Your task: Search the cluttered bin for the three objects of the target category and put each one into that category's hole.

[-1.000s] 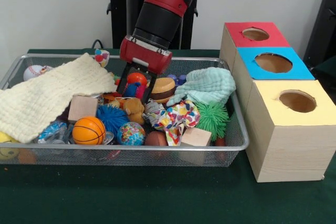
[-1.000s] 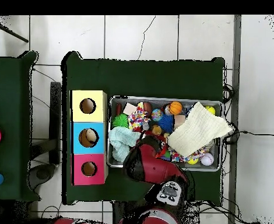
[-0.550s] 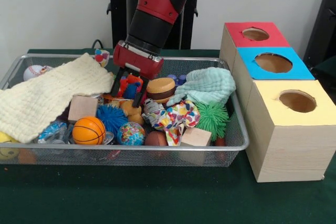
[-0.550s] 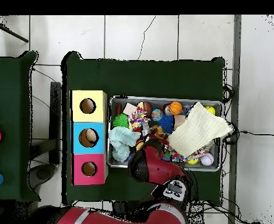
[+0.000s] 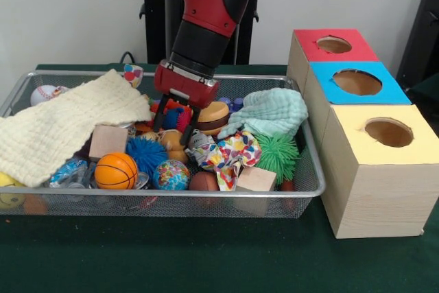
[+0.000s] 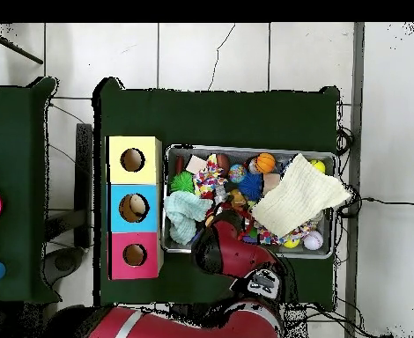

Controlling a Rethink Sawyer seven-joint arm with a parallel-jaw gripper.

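No writing can be read anywhere. The wire bin (image 5: 310, 169) holds a heap of toys; a yellow cloth (image 5: 62, 125) over its left end and a green cloth (image 5: 271, 111) toward the right hide part of the heap. Beside the bin's right edge stand three boxes with holes: red (image 5: 333, 44), blue (image 5: 357, 81), yellow (image 5: 387, 132). The gripper (image 5: 173, 120) is spread, its fingers down around a red and blue toy (image 5: 176, 112) at mid-bin, the toy partly hidden. A basketball (image 5: 115, 171) sits near the front edge.
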